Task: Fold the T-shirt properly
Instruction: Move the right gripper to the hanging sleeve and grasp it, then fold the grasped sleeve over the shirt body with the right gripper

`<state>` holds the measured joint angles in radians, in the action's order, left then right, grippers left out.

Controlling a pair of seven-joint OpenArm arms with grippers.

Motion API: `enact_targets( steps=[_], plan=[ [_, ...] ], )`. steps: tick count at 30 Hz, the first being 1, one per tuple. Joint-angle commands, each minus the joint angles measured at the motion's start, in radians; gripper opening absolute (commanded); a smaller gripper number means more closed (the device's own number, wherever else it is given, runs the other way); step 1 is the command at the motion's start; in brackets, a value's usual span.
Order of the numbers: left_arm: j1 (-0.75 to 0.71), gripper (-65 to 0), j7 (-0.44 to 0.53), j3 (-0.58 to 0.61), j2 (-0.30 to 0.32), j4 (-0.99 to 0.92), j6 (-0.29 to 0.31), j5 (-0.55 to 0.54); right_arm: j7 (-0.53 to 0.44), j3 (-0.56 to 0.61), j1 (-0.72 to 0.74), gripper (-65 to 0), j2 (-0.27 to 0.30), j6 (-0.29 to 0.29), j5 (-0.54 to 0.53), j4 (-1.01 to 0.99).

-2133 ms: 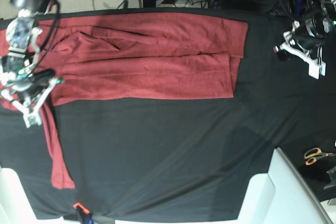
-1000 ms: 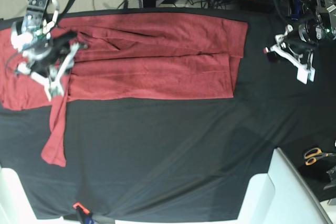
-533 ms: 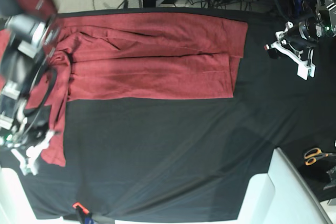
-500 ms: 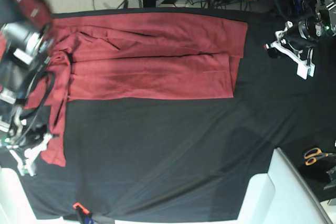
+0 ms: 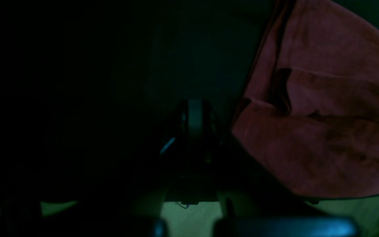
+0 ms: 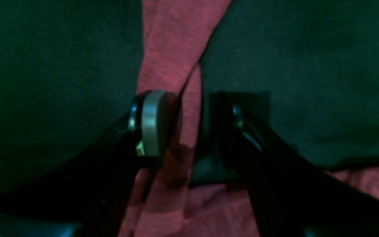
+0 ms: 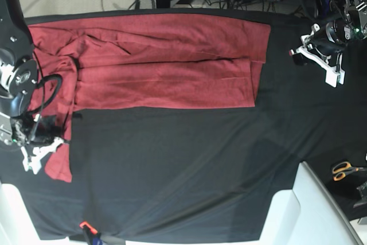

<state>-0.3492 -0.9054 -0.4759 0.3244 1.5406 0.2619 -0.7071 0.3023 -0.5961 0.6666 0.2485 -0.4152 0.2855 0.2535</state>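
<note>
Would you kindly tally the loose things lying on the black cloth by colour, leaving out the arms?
Brick red: 1, the T-shirt
Orange: 1, the scissors
Total: 2

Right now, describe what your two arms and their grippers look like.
The right gripper has white fingers, with black cables looping above it along a dark arm that carries a round grey joint. Seen from its wrist camera, one fingertip bears a grey rounded pad on a black finger. The left gripper is also white-fingered, mounted on a black arm with dark cabling.
</note>
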Motion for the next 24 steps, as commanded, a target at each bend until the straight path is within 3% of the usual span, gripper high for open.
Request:
enact_targets(
  steps=[1,10,13,14,21,24],
  plan=[
    [0.003,-65.0,0.013,-0.007,0.017,0.014,0.0,-0.01,-0.019,-0.002,0.035,-41.3,0.013,-0.003,-0.009,0.013],
    [0.003,-65.0,0.013,-0.007,0.015,0.014,0.0,-0.01,-0.021,-0.002,0.015,-44.0,-0.011,-0.003,-0.01,0.013],
    [0.002,-65.0,0.013,-0.007,0.015,0.014,0.0,-0.01,-0.019,-0.002,0.017,-61.7,-0.011,-0.003,-0.009,0.013],
    [0.002,-65.0,0.013,-0.007,0.015,0.014,0.0,-0.01,-0.019,-0.002,0.018,-65.0,-0.013,-0.003,-0.009,0.013],
    [0.002,-65.0,0.013,-0.007,0.015,0.014,-0.002,-0.01,-0.001,0.001,0.023,-65.0,-0.019,-0.007,-0.009,0.025],
    [0.003,-65.0,0.013,-0.007,0.017,0.013,-0.002,0.013,0.045,0.005,-0.005,-65.0,-0.058,-0.014,-0.009,0.108]
  ],
)
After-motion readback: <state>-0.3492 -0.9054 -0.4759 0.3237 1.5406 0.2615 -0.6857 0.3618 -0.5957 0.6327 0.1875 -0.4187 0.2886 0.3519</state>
